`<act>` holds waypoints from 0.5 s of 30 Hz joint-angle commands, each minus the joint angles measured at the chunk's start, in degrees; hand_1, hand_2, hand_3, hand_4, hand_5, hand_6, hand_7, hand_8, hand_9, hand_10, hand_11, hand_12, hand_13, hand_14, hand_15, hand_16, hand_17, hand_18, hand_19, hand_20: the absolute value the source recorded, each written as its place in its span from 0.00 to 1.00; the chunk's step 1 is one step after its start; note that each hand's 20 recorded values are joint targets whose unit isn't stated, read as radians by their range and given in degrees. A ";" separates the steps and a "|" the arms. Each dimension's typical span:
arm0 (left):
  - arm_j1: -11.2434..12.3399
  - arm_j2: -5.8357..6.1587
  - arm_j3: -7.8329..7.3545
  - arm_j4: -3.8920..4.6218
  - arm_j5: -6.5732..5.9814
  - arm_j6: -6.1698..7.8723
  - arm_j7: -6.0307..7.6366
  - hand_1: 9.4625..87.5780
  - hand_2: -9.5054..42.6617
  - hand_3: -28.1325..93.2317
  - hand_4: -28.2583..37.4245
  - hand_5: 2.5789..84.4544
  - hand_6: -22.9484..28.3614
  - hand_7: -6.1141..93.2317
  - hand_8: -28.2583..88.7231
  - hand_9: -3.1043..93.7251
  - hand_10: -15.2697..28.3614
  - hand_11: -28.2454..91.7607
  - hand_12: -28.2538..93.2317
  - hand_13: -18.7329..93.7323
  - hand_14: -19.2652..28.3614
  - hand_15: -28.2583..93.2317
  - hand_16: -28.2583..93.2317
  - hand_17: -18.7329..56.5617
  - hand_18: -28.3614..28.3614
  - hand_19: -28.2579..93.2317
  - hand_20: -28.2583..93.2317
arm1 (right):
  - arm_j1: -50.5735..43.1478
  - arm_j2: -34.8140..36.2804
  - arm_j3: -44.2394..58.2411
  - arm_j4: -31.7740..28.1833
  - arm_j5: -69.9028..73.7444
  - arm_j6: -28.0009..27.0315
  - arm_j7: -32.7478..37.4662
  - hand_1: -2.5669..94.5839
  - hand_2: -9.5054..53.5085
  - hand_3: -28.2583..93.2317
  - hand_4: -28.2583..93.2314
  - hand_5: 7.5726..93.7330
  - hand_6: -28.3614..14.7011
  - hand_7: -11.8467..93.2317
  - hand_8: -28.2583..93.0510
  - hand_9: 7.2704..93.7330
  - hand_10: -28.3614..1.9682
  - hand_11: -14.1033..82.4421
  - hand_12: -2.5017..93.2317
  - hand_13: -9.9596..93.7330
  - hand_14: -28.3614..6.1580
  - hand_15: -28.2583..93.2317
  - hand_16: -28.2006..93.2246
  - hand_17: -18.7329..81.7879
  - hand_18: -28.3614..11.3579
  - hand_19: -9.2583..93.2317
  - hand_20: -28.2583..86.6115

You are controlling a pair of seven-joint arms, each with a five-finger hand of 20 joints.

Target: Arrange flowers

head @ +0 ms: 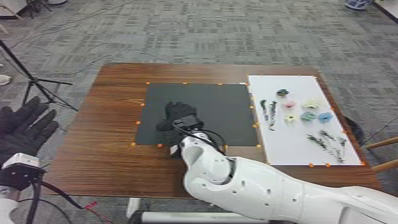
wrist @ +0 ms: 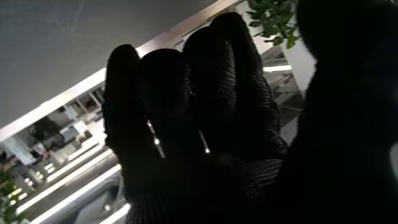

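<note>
In the head view my right hand (head: 180, 116) is over the black mat (head: 200, 95), its fingers pointing toward the far edge. The right wrist view has the right hand (wrist: 191, 100) with curled fingers and the thumb apart, nothing held. At the left edge of the head view, my left hand (head: 22, 129) is beside the table with fingers spread. On the white board (head: 275, 85) lie a pink flower (head: 289, 104), a cream flower (head: 311, 105), a yellow flower (head: 290, 118), blue flowers (head: 325, 117), a dark green piece (head: 282, 92), green stems (head: 272, 115) and leafy sprigs (head: 320, 142).
The brown table (head: 115, 110) surrounds the mat and board, with small orange markers along their edges. A black tripod (head: 34, 79) stands on the floor at the left. A wooden chair (head: 384, 155) is by the table's right side.
</note>
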 commanded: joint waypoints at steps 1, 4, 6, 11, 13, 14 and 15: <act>-0.42 -0.27 0.27 0.16 -0.65 0.09 -0.86 0.22 0.41 0.80 0.00 0.44 0.59 0.14 0.19 0.36 0.63 0.32 0.35 0.36 0.68 0.37 0.24 0.22 0.69 0.34 0.33 | -3.10 1.74 5.30 -2.92 -0.71 -5.94 0.86 0.40 0.00 0.80 0.08 0.56 0.49 0.60 0.07 0.69 0.32 0.71 0.40 0.65 0.23 0.84 0.50 0.45 0.00 0.81 0.51; 0.20 -0.21 -0.31 0.09 -0.78 0.24 -0.78 0.22 0.41 0.80 0.00 0.44 0.59 0.14 0.19 0.36 0.63 0.32 0.35 0.36 0.68 0.37 0.24 0.22 0.69 0.34 0.33 | -3.96 3.74 5.97 -4.47 -1.87 -9.22 0.49 0.46 0.00 0.88 0.02 0.57 0.51 0.57 0.25 0.71 0.35 0.66 0.44 0.65 0.24 0.84 0.48 0.45 0.00 0.82 0.49; 0.59 -0.45 -0.50 0.08 -1.02 0.21 -0.66 0.22 0.41 0.80 0.01 0.44 0.59 0.14 0.19 0.36 0.63 0.32 0.35 0.36 0.68 0.37 0.24 0.22 0.69 0.34 0.33 | -3.29 4.93 3.93 -4.56 -5.18 -9.84 0.05 0.51 0.00 0.87 0.02 0.57 0.52 0.55 0.29 0.74 0.41 0.58 0.49 0.65 0.24 0.84 0.48 0.45 0.00 0.82 0.48; 0.42 -0.28 -0.60 0.18 -0.92 0.06 -0.81 0.22 0.41 0.80 0.01 0.44 0.59 0.14 0.19 0.36 0.63 0.32 0.35 0.36 0.69 0.37 0.24 0.22 0.69 0.34 0.33 | -2.31 5.50 -0.01 -3.81 -11.16 -12.22 -1.12 0.56 0.00 0.87 0.01 0.58 0.51 0.50 0.26 0.74 0.45 0.51 0.55 0.64 0.25 0.83 0.49 0.44 0.00 0.82 0.47; 0.22 -0.22 -0.43 0.20 -0.84 0.03 -0.82 0.22 0.41 0.80 0.01 0.44 0.59 0.14 0.19 0.36 0.63 0.32 0.35 0.36 0.69 0.37 0.24 0.22 0.69 0.34 0.33 | -1.60 5.61 -1.99 -3.01 -15.00 -12.78 -1.90 0.55 0.00 0.87 0.00 0.58 0.51 0.51 0.19 0.73 0.44 0.52 0.54 0.64 0.25 0.83 0.49 0.44 0.00 0.82 0.47; 0.16 -0.20 -0.33 0.22 -0.86 0.03 -0.80 0.22 0.41 0.80 0.01 0.44 0.59 0.14 0.19 0.36 0.63 0.32 0.35 0.36 0.69 0.37 0.24 0.22 0.69 0.34 0.33 | -1.39 5.56 -2.81 -2.58 -16.72 -12.60 -2.12 0.54 0.00 0.87 0.00 0.58 0.51 0.51 0.15 0.73 0.43 0.54 0.53 0.64 0.25 0.83 0.49 0.44 0.00 0.82 0.46; -0.17 -0.02 -0.13 0.36 -0.87 0.06 -0.85 0.22 0.41 0.80 0.01 0.44 0.59 0.14 0.19 0.36 0.63 0.32 0.35 0.36 0.69 0.37 0.24 0.22 0.69 0.34 0.33 | -1.18 5.47 -3.33 -2.20 -17.84 -12.33 -2.19 0.54 0.00 0.88 0.00 0.58 0.51 0.52 0.12 0.72 0.43 0.55 0.52 0.64 0.24 0.83 0.49 0.44 0.00 0.82 0.46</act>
